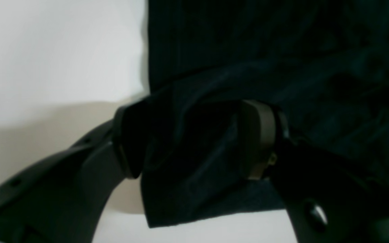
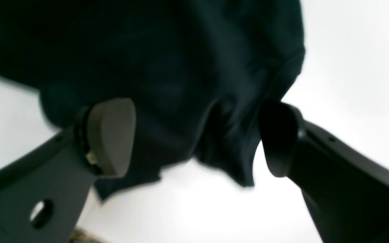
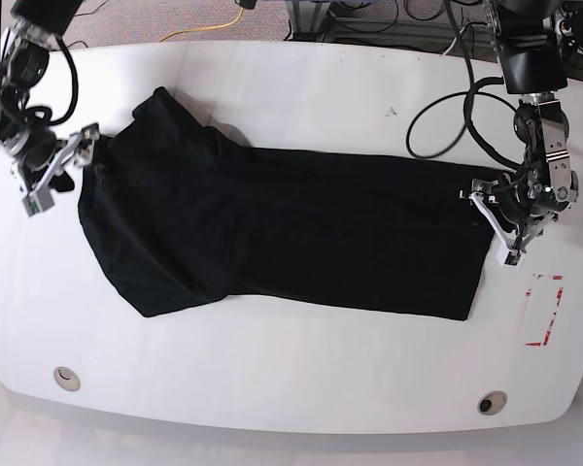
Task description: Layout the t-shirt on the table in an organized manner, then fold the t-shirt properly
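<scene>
The black t-shirt [image 3: 282, 233] lies spread lengthwise across the white table [image 3: 301, 87], wider and rumpled toward the right arm's end. The right hand [image 2: 194, 135] stands with its pads well apart, the cloth lying well below them, ungripped. The left hand [image 1: 191, 141] is likewise spread, a fold of hem lying between its pads; one pad is half lost against the dark fabric. Both wrist views are blurred.

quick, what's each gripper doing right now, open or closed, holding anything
Left gripper: open, jaws apart around a fold of the t-shirt, not clamped.
Right gripper: open, jaws apart well above the t-shirt, not clamped.
</scene>
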### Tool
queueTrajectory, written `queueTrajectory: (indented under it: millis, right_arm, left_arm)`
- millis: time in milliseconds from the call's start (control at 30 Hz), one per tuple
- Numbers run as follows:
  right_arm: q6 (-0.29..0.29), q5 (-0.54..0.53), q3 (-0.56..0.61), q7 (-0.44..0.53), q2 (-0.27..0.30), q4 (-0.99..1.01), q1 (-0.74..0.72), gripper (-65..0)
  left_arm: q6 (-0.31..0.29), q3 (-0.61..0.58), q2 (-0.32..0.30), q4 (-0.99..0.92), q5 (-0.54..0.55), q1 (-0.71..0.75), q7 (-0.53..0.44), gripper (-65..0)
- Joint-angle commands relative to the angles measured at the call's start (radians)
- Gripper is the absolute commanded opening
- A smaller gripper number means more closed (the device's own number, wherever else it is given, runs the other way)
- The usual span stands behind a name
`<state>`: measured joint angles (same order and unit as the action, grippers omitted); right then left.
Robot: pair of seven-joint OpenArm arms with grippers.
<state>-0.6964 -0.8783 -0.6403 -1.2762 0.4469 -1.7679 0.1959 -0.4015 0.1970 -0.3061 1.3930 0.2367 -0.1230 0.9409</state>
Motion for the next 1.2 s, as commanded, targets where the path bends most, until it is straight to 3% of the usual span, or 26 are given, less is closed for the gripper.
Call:
queueTrajectory:
  millis: [0,200,433,1167]
  right_arm:
    - [-0.002,-0.017,-0.011,0.014,-0.006,-0.062,0.05,-10.1]
    - [-0.002,-0.017,-0.123,0.011,-0.127,-0.079,0.138,-10.1]
    - [-0.002,-0.017,-0.129,0.011,-0.213,-0.033,0.156,-9.8]
    - [-0.002,-0.015,-0.105,0.014,-0.256,0.213,0.073,-10.1]
  left_arm:
    - [0.0,0.008,-0.017,0.041,0.006,-0.019,-0.016,-26.2]
    - [0.0,0.045,-0.026,0.101,0.006,-0.011,-0.016,-26.2]
    - [-0.003,0.106,-0.025,0.158,0.011,0.003,-0.02,-26.4]
    - [-0.004,0.108,-0.025,0.23,0.011,0.026,-0.02,-26.4]
